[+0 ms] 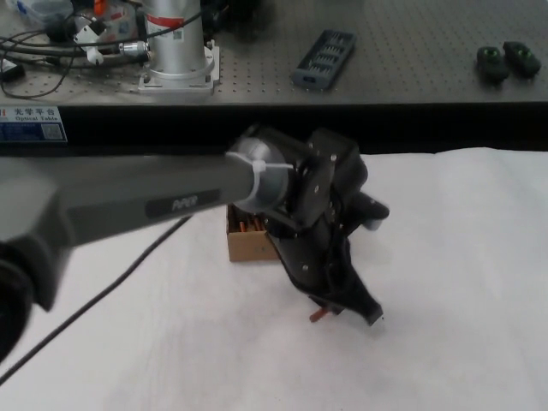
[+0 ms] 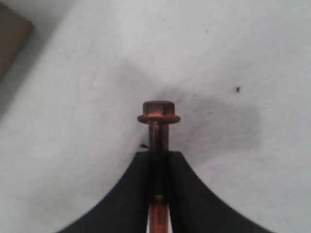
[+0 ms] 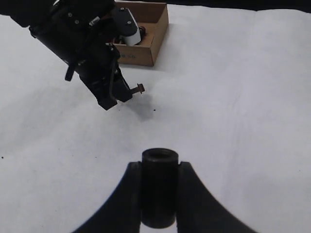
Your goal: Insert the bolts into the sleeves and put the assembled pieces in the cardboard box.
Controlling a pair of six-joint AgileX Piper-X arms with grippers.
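Copper bolt was clamped by shank in left tool, above white cloth, nearer and right of cardboard box. Black sleeve was gripped in right tool, well apart from bolt.

The copper hex-head bolt's shank is mostly hidden between the left tool's black fingers. The grey left arm covers much of the brown cardboard box.

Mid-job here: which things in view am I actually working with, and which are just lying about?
Job: copper-coloured flanged bolt in left gripper; black cylindrical sleeve in right gripper; brown cardboard box.
Lying about: blue ridged case, two small dark objects, silver metal post, cables.
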